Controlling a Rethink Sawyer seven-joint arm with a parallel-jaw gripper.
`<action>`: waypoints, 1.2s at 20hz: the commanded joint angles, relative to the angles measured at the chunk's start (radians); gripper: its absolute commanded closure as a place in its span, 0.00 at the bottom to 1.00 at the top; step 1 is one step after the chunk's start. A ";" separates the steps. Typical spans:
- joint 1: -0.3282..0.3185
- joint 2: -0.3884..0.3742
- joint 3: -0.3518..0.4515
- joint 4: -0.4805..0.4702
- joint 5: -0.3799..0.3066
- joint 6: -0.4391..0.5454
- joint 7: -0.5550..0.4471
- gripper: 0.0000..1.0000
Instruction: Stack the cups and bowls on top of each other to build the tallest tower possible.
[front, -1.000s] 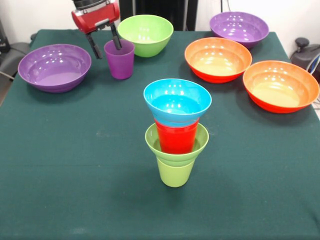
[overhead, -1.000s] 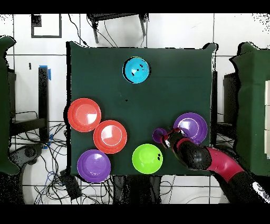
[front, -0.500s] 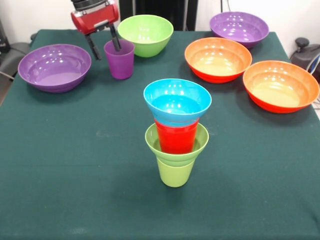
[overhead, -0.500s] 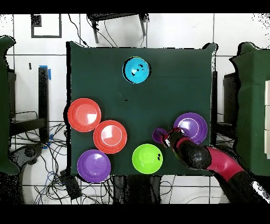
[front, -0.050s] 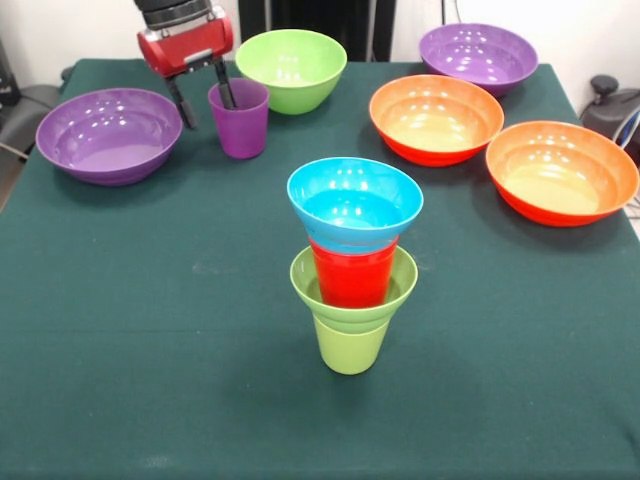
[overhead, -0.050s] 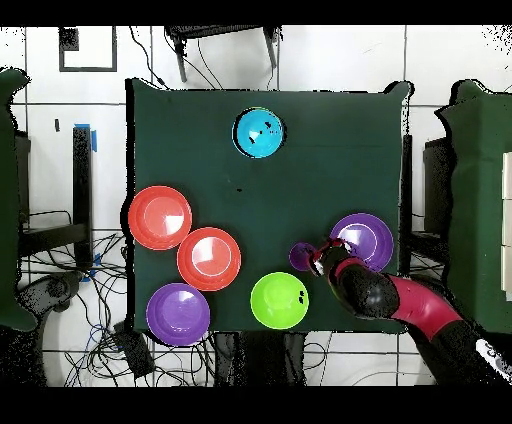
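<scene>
The tower (front, -0.050s: 353, 262) stands mid-table: lime-green cup, small lime-green bowl, red cup, and a small blue bowl (overhead, -0.050s: 259, 133) on top. A translucent purple cup (front, -0.050s: 240, 125) stands upright on the cloth between a wide purple bowl (front, -0.050s: 108, 135) and the medium lime-green bowl (front, -0.050s: 291, 68). My gripper (front, -0.050s: 210, 112) is open astride the cup's left wall. One finger is inside the cup and the other is outside it on the left. From above, the gripper (overhead, -0.050s: 318, 258) sits beside the purple cup (overhead, -0.050s: 300, 256).
Two wide orange bowls (front, -0.050s: 436, 118) (front, -0.050s: 561, 170) and a second purple bowl (front, -0.050s: 478, 55) stand at the right of the front view. Green cloth covers the table (front, -0.050s: 150, 330).
The gripper has shifted slightly left and lower in the front view, still astride the cup's wall. The purple cup and the tower have not moved.
</scene>
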 joint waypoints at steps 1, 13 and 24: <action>0.074 0.061 -0.059 -0.107 -0.085 -0.031 0.106 0.00; 0.094 0.052 -0.064 -0.078 -0.076 -0.049 0.121 1.00; 0.101 -0.066 -0.012 -0.002 -0.011 0.006 0.143 1.00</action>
